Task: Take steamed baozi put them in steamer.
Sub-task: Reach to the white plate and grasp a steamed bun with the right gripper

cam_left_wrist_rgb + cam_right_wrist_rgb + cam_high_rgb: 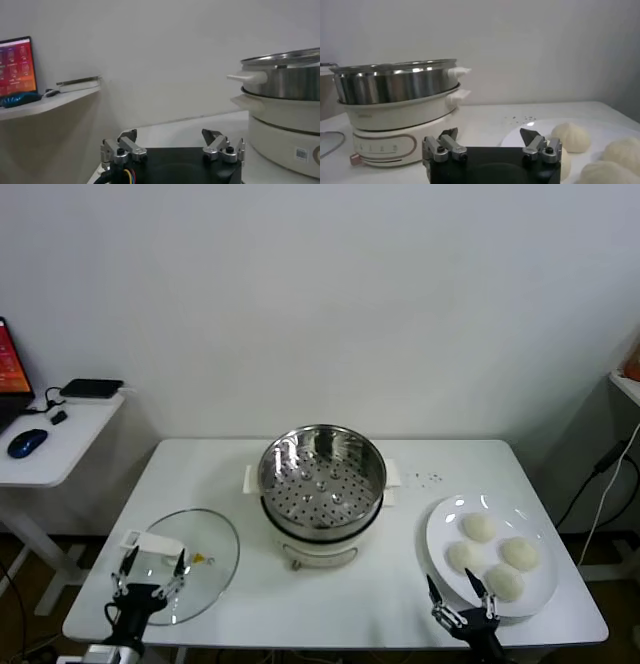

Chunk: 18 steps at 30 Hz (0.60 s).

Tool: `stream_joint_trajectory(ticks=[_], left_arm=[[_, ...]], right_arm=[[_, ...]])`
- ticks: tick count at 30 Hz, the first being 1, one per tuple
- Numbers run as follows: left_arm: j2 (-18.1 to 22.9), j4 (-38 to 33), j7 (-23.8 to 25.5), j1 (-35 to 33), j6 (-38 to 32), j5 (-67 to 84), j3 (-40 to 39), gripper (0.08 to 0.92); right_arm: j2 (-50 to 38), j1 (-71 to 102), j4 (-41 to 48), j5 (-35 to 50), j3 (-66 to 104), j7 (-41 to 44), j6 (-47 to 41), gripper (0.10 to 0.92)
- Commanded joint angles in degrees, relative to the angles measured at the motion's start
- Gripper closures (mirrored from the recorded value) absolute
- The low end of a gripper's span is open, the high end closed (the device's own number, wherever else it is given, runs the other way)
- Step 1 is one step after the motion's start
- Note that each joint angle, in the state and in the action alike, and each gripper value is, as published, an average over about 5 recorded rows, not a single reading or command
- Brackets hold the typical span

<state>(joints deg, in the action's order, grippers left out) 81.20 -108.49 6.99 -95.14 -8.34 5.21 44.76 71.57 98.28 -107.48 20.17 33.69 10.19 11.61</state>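
Note:
Several cream-white steamed baozi (pixel 493 555) lie on a white plate (pixel 440 529) at the table's right. The steamer (pixel 322 480), a shiny steel pot with a perforated tray on a white base, stands at mid-table with nothing on its tray. My right gripper (pixel 459 591) hangs open at the table's front edge, just in front of the plate's near rim, with nothing between its fingers. In the right wrist view the gripper (pixel 489 135) faces the plate, with baozi (pixel 572 136) beyond it and the steamer (pixel 400 102) off to one side. My left gripper (pixel 152 567) stands open over the glass lid.
A round glass lid (pixel 205 549) lies flat at the table's front left. A side desk (pixel 50 444) with a mouse and a monitor stands further left. A cable hangs by the wall at the right. Small dark specks dot the table behind the plate.

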Motion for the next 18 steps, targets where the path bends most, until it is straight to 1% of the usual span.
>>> stream_joint_trajectory(ticks=[1,7,13,18], left_arm=[[0.5,-0.2,0.0,0.1,0.2,-0.4,-0.1,0.177],[1.1,-0.8,0.1,0.3,0.3,-0.5,-0.2,0.177],[1.5,-1.6,0.1,0.1,0.1,-0.3,-0.5,0.177],[2.3,-1.7,0.0,-0.1,-0.3,-0.4,-1.1,0.177]], right_arm=[[-2.2,-4.2,-2.3,-4.9,3.5,3.3,-3.8,0.203],[-10.2,-11.7,-4.0,-7.8,6.3,8.3,-13.8,0.203],[-19.7,-19.8,-4.5,-8.2,7.1,16.4,-24.0,0.203],[-28.1,-24.9,-1.5,-8.1,5.4,23.1,-28.2,0.203]])
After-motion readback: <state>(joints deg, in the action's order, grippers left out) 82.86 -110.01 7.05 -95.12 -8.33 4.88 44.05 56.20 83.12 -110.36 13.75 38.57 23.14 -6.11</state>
